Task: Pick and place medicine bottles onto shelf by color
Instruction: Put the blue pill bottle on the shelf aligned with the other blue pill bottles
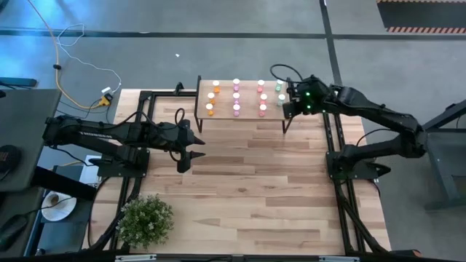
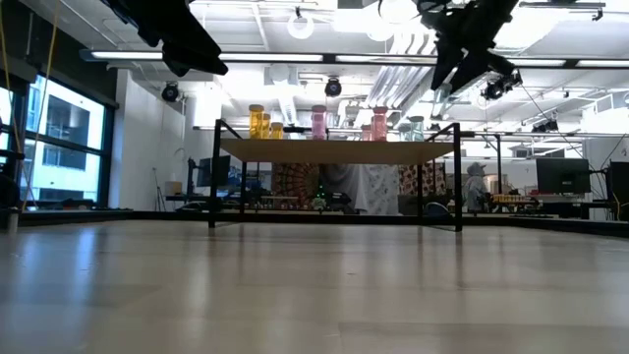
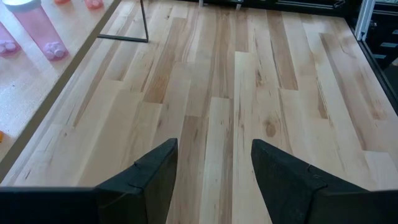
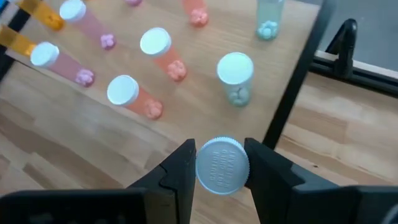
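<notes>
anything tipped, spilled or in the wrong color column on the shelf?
Nothing stands out. Bottles on the shelf stand upright in color columns: orange, pink, red, pale green. The right gripper holds a white-capped bottle over the green end. The left gripper is open over bare tabletop.

Table (image 1: 255, 189): light wood with paler and darker stripes.
Shelf (image 1: 247, 84): light wood top, thin black legs.
Orange bottles (image 1: 212, 95): orange bodies, white caps.
Pink bottles (image 1: 236, 95): pink bodies, white caps.
Red bottles (image 1: 261, 97): light red bodies, white caps.
Green bottles (image 4: 236, 77): pale green, see-through, white caps.
Held bottle (image 4: 222, 165): white cap with tiny raised writing on top.
Left gripper (image 3: 211, 180): black.
Right gripper (image 4: 217, 171): black; the arm has a small green light.
Plant (image 1: 145, 220): green leaves with little pale dots.
Cable (image 1: 65, 65): yellow, next to a white one.
Floor (image 1: 218, 51): grey with dark lines.
</notes>
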Motion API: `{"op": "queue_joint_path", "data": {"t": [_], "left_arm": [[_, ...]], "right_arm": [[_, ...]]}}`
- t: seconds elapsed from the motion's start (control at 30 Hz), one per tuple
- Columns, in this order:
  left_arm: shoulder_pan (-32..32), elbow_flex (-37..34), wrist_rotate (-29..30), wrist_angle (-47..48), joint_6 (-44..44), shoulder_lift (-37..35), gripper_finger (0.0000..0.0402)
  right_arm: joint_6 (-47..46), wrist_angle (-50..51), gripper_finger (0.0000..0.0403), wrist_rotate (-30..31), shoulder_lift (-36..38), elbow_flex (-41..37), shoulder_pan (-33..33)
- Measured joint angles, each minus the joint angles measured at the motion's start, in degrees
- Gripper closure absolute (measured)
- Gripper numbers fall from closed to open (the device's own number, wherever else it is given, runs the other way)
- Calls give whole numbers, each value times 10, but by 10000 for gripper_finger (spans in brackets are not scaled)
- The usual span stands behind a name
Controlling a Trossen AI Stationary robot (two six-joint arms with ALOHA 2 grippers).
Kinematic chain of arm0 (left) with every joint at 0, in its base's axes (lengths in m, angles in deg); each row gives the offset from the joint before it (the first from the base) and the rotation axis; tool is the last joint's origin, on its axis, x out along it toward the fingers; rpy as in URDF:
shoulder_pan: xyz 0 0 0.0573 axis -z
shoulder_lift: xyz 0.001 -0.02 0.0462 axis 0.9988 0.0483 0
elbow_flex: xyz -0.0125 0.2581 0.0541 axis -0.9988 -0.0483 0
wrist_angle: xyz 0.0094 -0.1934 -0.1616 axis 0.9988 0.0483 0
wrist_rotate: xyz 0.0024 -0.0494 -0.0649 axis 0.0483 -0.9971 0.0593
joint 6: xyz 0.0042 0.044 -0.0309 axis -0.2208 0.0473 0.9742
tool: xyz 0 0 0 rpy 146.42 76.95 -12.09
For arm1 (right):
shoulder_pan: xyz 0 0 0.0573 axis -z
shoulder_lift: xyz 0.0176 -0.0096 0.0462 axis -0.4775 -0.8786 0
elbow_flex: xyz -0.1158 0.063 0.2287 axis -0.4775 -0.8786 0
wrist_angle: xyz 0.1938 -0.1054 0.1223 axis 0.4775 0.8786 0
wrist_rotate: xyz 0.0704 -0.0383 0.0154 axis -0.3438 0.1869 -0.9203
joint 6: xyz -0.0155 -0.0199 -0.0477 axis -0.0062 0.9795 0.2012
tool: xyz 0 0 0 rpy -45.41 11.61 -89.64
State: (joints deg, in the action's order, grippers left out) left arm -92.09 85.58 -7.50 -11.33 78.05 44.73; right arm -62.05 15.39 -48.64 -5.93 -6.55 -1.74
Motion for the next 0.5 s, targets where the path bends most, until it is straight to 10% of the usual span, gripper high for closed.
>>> {"op": "queue_joint_path", "data": {"t": [0.5], "left_arm": [[0,0,0,0,0,0,206]], "right_arm": [[37,74,288,-6,-101,87,-6]]}}
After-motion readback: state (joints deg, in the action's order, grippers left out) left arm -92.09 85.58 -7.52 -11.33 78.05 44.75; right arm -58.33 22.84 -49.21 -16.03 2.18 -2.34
